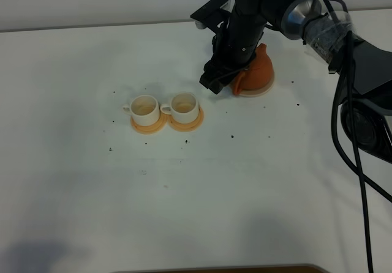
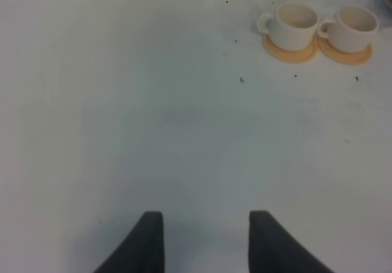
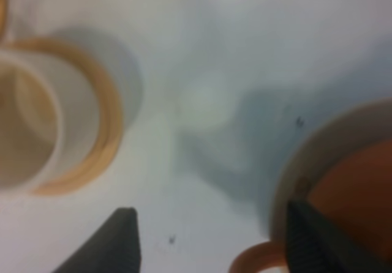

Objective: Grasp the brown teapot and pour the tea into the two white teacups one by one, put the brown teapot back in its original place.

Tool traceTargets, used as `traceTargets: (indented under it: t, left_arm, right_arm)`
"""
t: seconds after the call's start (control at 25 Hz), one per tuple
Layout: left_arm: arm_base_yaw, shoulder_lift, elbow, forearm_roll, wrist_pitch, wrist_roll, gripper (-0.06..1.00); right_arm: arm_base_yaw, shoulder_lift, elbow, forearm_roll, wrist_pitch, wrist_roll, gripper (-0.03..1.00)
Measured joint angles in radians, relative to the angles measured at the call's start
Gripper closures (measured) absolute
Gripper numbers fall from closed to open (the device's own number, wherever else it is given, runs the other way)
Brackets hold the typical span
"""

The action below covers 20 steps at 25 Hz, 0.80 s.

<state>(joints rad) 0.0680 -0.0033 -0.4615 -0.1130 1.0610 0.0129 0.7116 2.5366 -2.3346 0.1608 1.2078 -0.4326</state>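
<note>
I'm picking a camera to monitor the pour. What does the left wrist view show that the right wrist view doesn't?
Only left wrist: both teacups whole, each on a coaster, and the open left gripper. Only right wrist: the teapot on its saucer, with the open right gripper near its handle. Both: the white table and a cup on a coaster, blurred in the right wrist view.

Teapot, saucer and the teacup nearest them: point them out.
teapot (image 1: pixel 264 68), exterior high view, on its body.
saucer (image 1: pixel 261 92), exterior high view, on its front rim.
teacup (image 1: pixel 184 105), exterior high view, inside its open top.
</note>
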Motion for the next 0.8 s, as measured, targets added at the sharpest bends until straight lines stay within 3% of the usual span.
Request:
traceTargets:
  t: [0.4, 0.8]
  left_arm:
    - [0.0, 0.0, 0.0, 0.0, 0.0, -0.001, 0.58]
    - [0.0, 0.0, 0.0, 0.0, 0.0, -0.001, 0.58]
  right_arm:
    - [0.002, -0.056, 0.127, -0.038, 0.012, -0.012, 0.43]
    - [0.002, -0.062, 0.136, -0.071, 0.016, -0.012, 0.43]
